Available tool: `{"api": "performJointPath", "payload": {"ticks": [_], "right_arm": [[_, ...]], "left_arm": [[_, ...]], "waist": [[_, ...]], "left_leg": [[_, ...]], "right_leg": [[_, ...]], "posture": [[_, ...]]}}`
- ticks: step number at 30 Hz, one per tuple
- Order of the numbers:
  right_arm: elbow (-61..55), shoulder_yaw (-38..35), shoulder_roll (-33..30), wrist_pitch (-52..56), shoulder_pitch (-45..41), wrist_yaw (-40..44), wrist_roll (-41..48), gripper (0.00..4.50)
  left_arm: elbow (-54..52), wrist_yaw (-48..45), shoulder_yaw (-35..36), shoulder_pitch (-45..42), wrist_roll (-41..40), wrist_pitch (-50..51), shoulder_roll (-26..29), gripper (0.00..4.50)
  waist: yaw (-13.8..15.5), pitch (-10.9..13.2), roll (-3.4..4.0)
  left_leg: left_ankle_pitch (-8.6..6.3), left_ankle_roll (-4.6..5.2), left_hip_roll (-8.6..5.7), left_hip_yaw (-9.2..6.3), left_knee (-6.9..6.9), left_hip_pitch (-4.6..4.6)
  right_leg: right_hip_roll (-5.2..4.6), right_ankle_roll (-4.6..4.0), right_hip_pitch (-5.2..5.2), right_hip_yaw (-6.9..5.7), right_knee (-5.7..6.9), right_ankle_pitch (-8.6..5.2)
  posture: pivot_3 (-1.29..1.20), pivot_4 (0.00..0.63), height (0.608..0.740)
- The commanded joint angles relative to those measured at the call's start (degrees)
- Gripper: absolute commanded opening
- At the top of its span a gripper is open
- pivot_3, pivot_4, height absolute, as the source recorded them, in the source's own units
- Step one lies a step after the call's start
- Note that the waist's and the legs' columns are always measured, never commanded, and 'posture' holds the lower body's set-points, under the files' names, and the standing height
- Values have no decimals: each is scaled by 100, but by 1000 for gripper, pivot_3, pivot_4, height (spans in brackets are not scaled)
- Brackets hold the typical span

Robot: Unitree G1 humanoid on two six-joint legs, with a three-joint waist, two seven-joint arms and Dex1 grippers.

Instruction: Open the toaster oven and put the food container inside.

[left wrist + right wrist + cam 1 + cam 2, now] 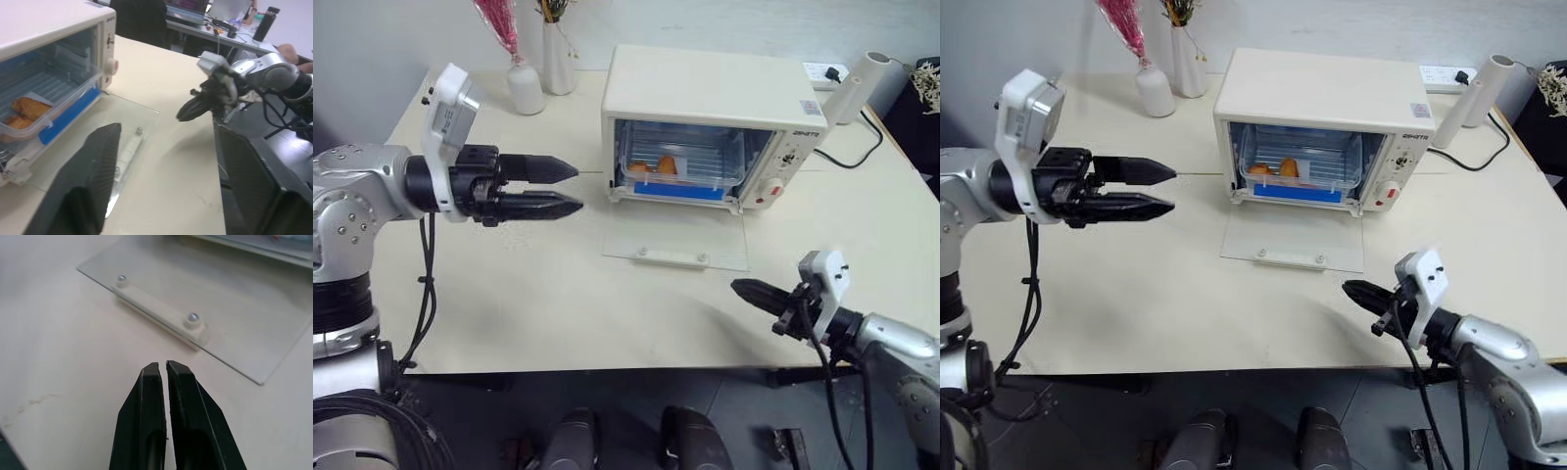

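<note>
The cream-white toaster oven [705, 93] stands at the back middle of the table, and its glass door [677, 240] lies flat on the tabletop in front of it. The clear food container [680, 164] with a blue clip and orange-brown food sits inside the oven cavity. My left gripper [578, 188] hovers to the left of the oven, pointing at it, open and holding nothing. My right gripper [734, 286] is near the table's front right, shut and empty, its tips [161, 365] a short way in front of the door's white bar handle [161, 313].
Two white vases [525, 86] stand at the back left. A white cylinder [857, 88], a power strip [822, 70] and a black cable [852, 157] are at the back right. The table's front edge [607, 370] is close to me.
</note>
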Motion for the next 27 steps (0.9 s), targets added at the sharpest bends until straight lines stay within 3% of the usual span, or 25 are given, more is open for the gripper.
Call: {"api": "performJointPath", "payload": {"ticks": [1, 6, 10, 20, 23, 27], "right_arm": [[379, 333, 337, -470, -91, -472, -614, 244], [1166, 583, 752, -977, -519, -689, -1094, 244], [1381, 325, 792, -1061, -1111, -650, -958, 244], [957, -965, -45, 131, -2498, -308, 929, 244], [1040, -1207, -654, 544, -2682, 47, 1386, 835], [1435, -1597, -1703, 719, -2572, 922, 1550, 2182]], "left_arm": [[-319, -76, 62, 35, -141, -122, 169, 4442], [-373, -46, -31, 16, -79, -290, 208, 4442], [-255, -69, -56, -24, -56, -387, 241, 4442], [39, 39, -9, 27, 88, -693, 252, 4442], [222, 90, 42, 92, 194, -809, 302, 4500], [435, 34, 135, 212, 311, -955, 485, 4500]], "waist": [[-8, 0, 0], [-17, 0, 1], [-27, 2, 3], [-4, 4, 7], [1, 5, 8], [0, 7, 11]], "left_leg": [[0, 0, 0, 0, 0, 0], [0, 0, 1, 4, -1, -2], [0, 0, 1, 7, -2, -4], [0, 0, 3, 1, -6, -8], [0, 1, 1, 4, -5, -9], [-2, 4, 1, 5, -6, -10]], "right_leg": [[1, 0, 0, 0, 0, 0], [2, -1, -7, 3, 2, -1], [3, -1, -12, 6, 3, -1], [3, -2, -15, -1, 3, -1], [2, -2, -14, 1, 3, -1], [2, -2, -14, 0, -1, -1]], "posture": [[0, 150, 740], [0, 150, 740], [0, 150, 740], [0, 150, 740], [0, 150, 740], [0, 150, 740]]}}
